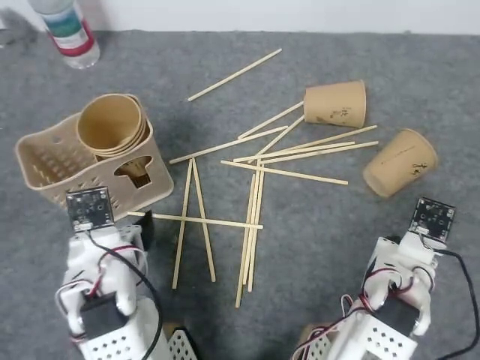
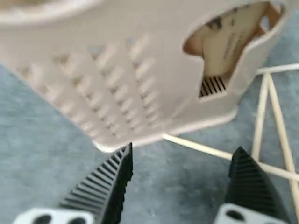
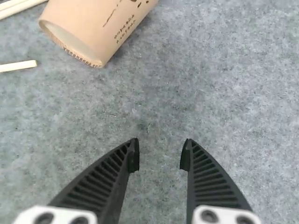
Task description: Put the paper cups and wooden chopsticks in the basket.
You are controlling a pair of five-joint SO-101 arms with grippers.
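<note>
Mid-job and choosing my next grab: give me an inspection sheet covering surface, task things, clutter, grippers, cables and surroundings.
Surface: grey carpet-like mat, no spills seen.
Job's things: basket at left holds stacked paper cups; far cup and near cup lie on their sides at right; chopsticks lie scattered mid-table, none seen in the basket.
Clutter: plastic bottle, far left corner.
Grippers: left gripper open, empty, at the basket's near wall; right gripper open, empty, short of the near cup.
Cables: wires loop on both arms, clear of the task things.
Surroundings: pale wall beyond the mat; otherwise nothing seen.
</note>
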